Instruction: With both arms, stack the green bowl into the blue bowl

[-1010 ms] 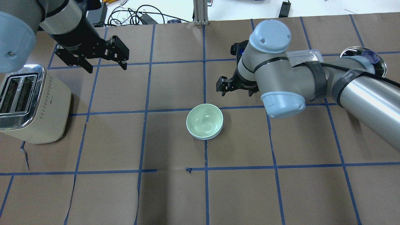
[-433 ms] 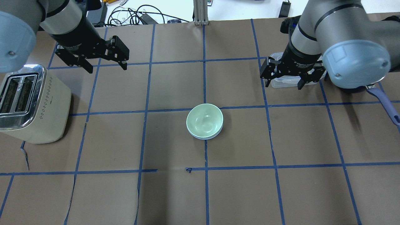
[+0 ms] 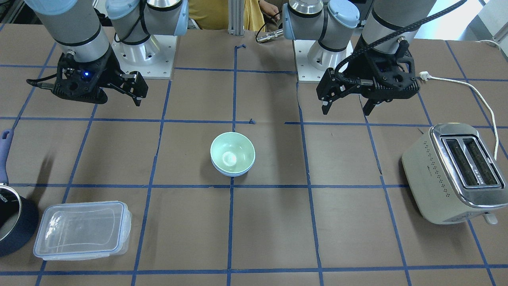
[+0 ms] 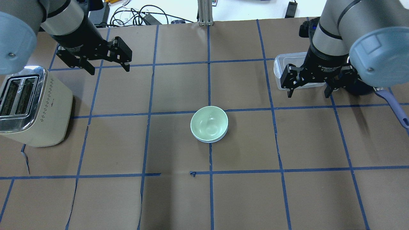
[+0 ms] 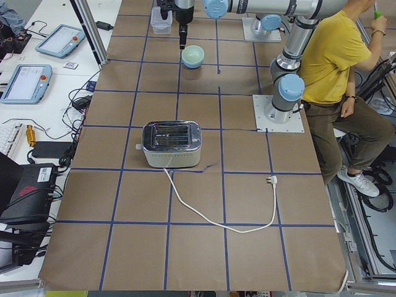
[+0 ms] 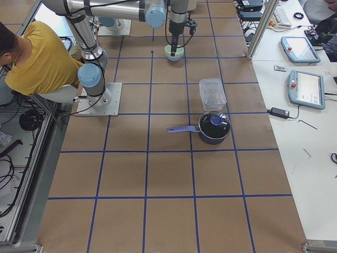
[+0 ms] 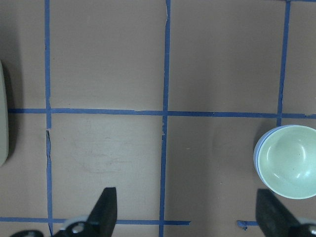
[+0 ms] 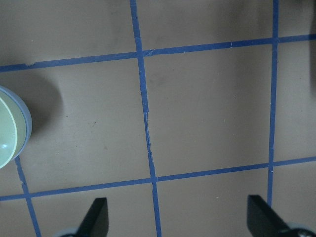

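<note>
The green bowl (image 4: 209, 123) sits nested inside the blue bowl (image 4: 221, 138) near the table's middle. Only the blue bowl's rim and lower side show under it. The stack also shows in the front view, green bowl (image 3: 232, 153) in blue bowl (image 3: 232, 172). My left gripper (image 4: 110, 70) is open and empty, raised well to the far left of the bowls. My right gripper (image 4: 307, 95) is open and empty, raised to the far right of them. The left wrist view has the stack (image 7: 289, 160) at its right edge. The right wrist view has it (image 8: 10, 128) at its left edge.
A cream toaster (image 4: 32, 105) stands at the left edge, its cord (image 3: 476, 91) trailing towards the base. A clear lidded container (image 3: 81, 228) and a dark pot (image 3: 8, 222) with a blue handle (image 4: 393, 107) lie under and beyond my right arm.
My right arm has swung right, away from the bowls, and its gripper now hangs by the clear container. The left arm and the bowls have not moved.
</note>
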